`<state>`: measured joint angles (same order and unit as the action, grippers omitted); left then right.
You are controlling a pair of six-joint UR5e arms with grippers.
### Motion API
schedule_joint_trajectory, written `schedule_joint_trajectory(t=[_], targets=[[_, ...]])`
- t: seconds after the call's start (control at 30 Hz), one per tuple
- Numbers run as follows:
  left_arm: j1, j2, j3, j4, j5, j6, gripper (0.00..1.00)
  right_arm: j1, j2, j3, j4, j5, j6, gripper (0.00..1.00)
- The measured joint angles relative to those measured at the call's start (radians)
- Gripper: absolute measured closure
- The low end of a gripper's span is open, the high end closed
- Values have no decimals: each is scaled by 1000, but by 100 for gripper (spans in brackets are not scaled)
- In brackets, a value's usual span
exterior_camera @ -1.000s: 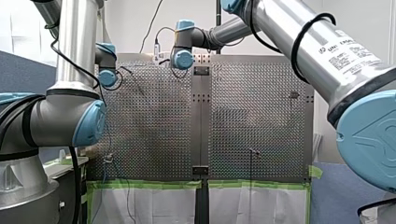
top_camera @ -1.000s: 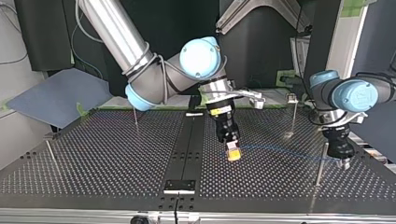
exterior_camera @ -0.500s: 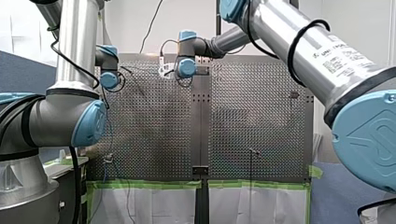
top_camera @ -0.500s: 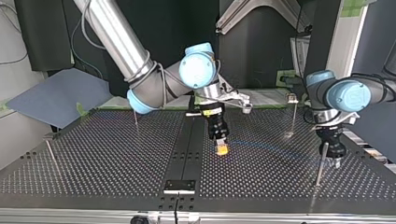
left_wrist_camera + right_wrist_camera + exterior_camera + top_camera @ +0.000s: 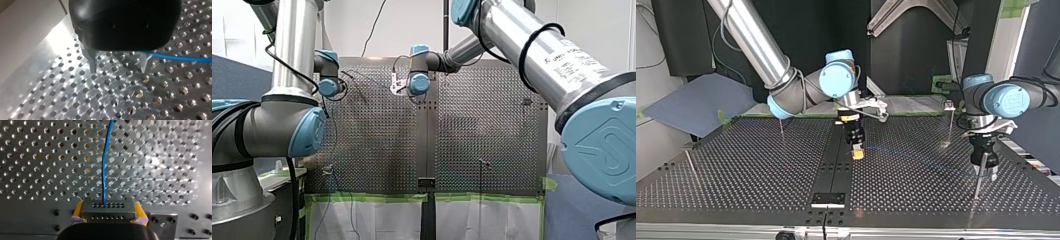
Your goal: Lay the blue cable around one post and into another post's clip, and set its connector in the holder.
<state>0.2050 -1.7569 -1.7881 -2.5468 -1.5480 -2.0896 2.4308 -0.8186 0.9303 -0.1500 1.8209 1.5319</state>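
Observation:
The thin blue cable (image 5: 105, 167) runs from a black connector (image 5: 107, 209) straight ahead over the perforated table. My right gripper (image 5: 108, 213) is shut on that connector, its yellow pads (image 5: 77, 209) on both sides. In the top view my right gripper (image 5: 856, 152) hangs low beside the dark centre strip, and the cable (image 5: 916, 155) trails faintly toward my left gripper (image 5: 988, 171). My left gripper (image 5: 119, 67) stands open, its metal fingers (image 5: 92, 62) bare. The cable (image 5: 180, 58) passes behind one finger, not gripped. A thin post (image 5: 977, 184) rises right next to it.
More thin posts stand on the table (image 5: 781, 127) (image 5: 688, 162) (image 5: 949, 125). A small bracket (image 5: 828, 199) sits on the centre strip (image 5: 836, 165) near the table's near edge in the top view. Green tape (image 5: 372, 197) lines the table edge in the front view.
My right gripper has carried the connector toward the top view's left, up to the centre strip, drawing the cable along. My left gripper has opened and let the cable go beside the post.

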Motion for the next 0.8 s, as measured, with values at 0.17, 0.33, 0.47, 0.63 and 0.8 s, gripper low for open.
schedule_joint_trajectory(t=[0.17, 0.33, 0.47, 0.63, 0.8], targets=[[-1, 0, 0, -18, -11, -4, 0, -4, 0, 39, -38, 0, 3, 100], [-2, 0, 0, -30, -38, -38, 0, -5, 1, 82, -53, -1, 5, 100], [-3, 0, 0, -30, -42, -60, 0, -9, 2, 111, -62, 1, 6, 100], [-4, 0, 0, -28, -31, -75, 0, -24, 2, 151, -88, 5, 12, 100], [-3, 0, 0, -27, -17, -71, 0, -47, 2, 193, -128, 6, 34, 100]])
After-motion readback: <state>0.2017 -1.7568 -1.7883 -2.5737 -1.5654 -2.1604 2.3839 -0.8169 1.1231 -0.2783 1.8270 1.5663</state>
